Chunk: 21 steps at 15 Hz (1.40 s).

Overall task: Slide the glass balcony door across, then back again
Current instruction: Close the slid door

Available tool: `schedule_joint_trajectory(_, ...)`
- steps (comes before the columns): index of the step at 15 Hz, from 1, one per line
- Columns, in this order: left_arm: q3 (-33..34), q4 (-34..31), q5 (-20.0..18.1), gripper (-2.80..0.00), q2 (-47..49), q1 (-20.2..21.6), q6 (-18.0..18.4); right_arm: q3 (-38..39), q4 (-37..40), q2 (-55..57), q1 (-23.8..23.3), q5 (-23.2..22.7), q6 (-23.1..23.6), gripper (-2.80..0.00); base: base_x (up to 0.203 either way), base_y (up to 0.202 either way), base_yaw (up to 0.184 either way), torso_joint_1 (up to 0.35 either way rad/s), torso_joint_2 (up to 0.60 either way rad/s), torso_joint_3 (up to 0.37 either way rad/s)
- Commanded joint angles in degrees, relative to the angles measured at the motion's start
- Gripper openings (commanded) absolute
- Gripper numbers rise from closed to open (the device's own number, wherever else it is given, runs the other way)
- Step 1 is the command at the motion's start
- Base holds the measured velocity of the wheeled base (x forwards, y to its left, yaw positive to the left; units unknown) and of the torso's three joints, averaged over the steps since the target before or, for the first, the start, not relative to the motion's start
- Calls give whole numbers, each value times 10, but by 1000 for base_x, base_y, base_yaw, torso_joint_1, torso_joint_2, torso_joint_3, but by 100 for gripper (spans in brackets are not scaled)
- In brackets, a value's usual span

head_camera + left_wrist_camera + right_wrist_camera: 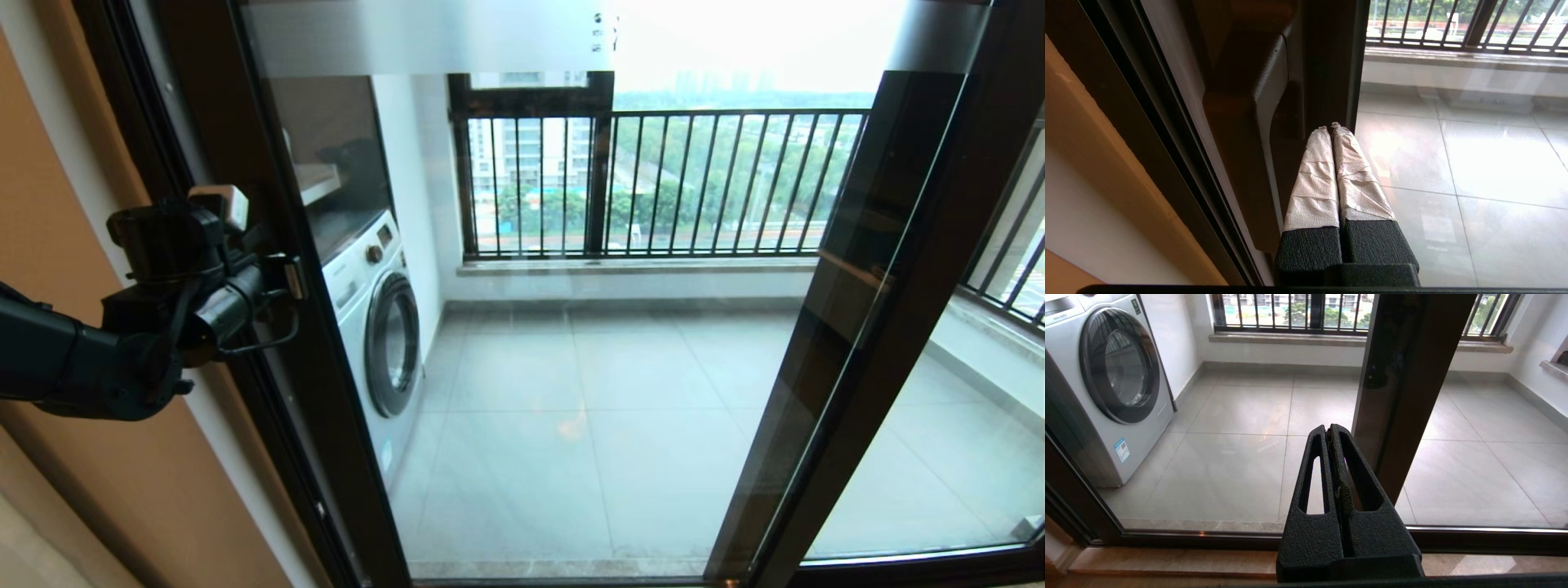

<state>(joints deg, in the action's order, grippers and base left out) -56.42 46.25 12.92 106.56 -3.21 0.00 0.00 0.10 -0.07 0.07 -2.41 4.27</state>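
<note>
Filling most of the head view, the glass balcony door (pixel 522 327) is seen with its dark left stile at the frame's left. The left gripper (pixel 1329 127) is held against that stile, taped fingers (pixel 1314 179) pressed together beside the black bar handle (pixel 1267 81). The right gripper (pixel 1329 433) is kept shut, low before the glass.

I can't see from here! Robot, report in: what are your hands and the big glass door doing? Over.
Left gripper shut, fingers beside the bar handle, holding nothing. Right gripper shut, idle, low before the glass. Glass balcony door against the left jamb. Nothing in the way.
</note>
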Motion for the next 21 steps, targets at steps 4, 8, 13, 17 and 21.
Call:
schedule_joint_trajectory(4,-1,2,-2,-280,1,16,4,2,0,0,0,0,0,-280,0,0,0,0,0,0)
schedule_joint_trajectory(8,-1,2,-3,-280,1,17,4,2,0,0,0,0,0,-280,0,0,0,0,0,0)
schedule_joint_trajectory(13,-5,2,-3,-280,8,29,7,2,0,0,0,0,0,-280,0,0,0,0,0,0)
schedule_joint_trajectory(17,-5,1,-20,-280,3,35,7,2,0,0,0,0,0,-280,0,0,0,0,0,0)
schedule_joint_trajectory(21,-4,2,-21,-280,8,45,18,2,0,0,0,0,0,-280,0,0,0,0,0,0)
